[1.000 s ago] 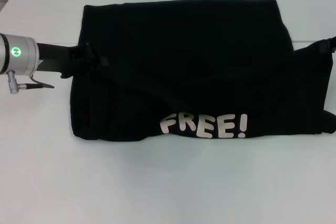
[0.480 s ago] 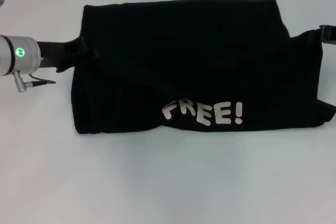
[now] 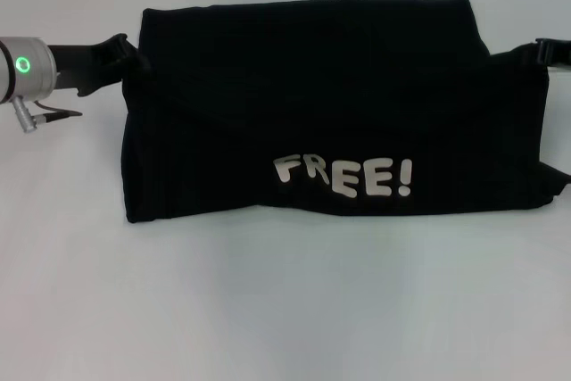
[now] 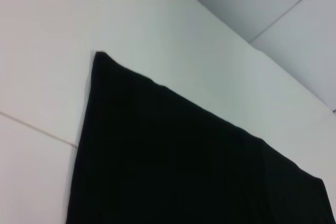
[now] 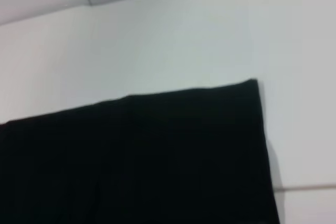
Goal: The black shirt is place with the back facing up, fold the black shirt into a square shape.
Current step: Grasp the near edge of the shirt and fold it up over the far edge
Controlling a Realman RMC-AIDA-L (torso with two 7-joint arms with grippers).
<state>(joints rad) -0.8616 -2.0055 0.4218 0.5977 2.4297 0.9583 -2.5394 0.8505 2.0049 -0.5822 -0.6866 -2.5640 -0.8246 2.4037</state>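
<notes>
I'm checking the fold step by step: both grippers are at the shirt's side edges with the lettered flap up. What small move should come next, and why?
Probably carry the held layer a little farther back and lay it down. The left gripper and right gripper sit at the two side edges of the black shirt, and the front layer with the lettering does not yet reach the rear edge, so the fold looks unfinished.

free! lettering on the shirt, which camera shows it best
The head view. There the white FREE! lettering reads whole along the near part of the black shirt, with the left gripper and right gripper at the shirt's two ends. Both wrist views show only plain black cloth on the white table, no letters.
</notes>
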